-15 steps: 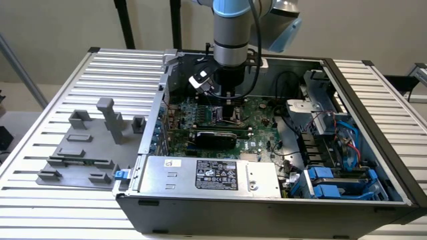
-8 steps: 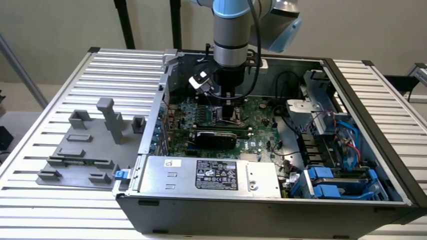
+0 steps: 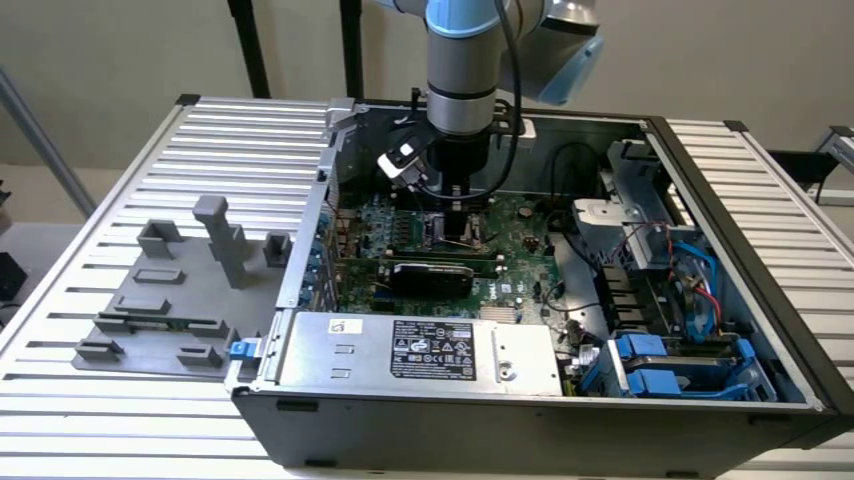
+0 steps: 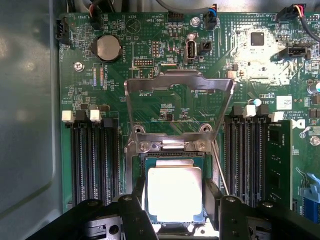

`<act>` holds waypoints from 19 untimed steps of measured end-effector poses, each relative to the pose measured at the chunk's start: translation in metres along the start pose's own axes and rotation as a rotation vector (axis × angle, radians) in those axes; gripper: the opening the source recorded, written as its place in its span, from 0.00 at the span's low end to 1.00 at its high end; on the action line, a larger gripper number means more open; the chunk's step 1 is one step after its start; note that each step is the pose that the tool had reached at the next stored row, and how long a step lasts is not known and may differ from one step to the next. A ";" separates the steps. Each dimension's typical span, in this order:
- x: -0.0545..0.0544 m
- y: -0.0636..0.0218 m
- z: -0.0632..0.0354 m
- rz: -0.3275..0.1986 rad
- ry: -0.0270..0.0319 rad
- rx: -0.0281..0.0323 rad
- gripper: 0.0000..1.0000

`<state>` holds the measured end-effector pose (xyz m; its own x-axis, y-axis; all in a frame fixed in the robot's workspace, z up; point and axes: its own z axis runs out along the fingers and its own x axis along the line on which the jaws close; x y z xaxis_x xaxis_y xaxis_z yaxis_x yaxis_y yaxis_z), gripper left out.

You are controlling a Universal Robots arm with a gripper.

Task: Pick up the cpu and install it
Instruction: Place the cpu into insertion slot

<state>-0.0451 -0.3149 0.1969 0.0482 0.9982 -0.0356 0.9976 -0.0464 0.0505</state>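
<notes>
Cpu (image 4: pixel 174 192) is clamped between the fingers (image 4: pixel 212 192), over the open socket (image 4: pixel 172 145); the installing step, I judge, calls for square alignment.

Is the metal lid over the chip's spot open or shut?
Open. The metal lid is swung back from its hinge over the green board, and the silver chip shows uncovered.
</notes>
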 end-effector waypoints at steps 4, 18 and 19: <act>0.000 0.0000 0.0002 0.000 -0.0001 0.0003 0.55; 0.001 -0.0001 0.0006 0.002 -0.0001 0.0016 0.63; 0.001 -0.0001 0.0007 0.002 0.0005 0.0016 0.63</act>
<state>-0.0451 -0.3142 0.1962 0.0497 0.9981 -0.0350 0.9977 -0.0480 0.0489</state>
